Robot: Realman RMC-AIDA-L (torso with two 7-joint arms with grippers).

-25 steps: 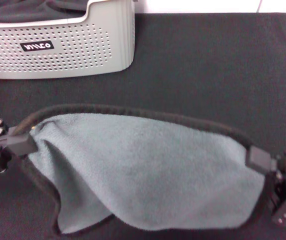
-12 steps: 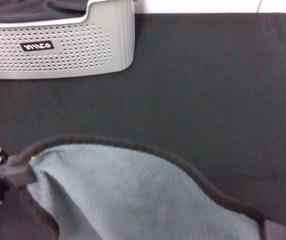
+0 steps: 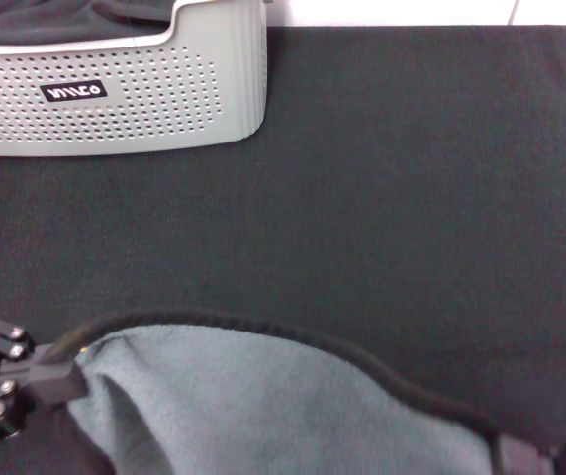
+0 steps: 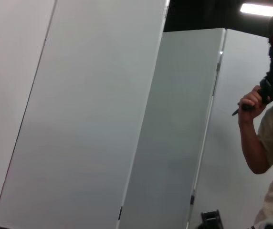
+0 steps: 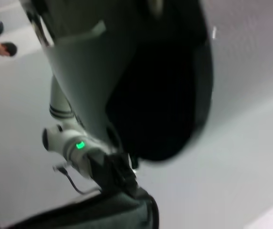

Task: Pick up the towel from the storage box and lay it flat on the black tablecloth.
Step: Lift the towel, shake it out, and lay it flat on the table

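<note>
Now towel [image 3: 263,406] stretched between left hand [image 3: 60,368], right hand [image 3: 520,457]

The left gripper [image 3: 60,374] is matte black, with a blocky, squared finger [image 3: 50,381] and thin black linkage bars behind it. 4 small silver screw heads [image 3: 10,342] dot those bars. Of the right gripper [image 3: 520,457], only a black rectangular finger and a boxy black part beside it show. From the right wrist, a white jointed arm [image 5: 62,133] with black bands and 1 green light [image 5: 80,145] appears.
</note>
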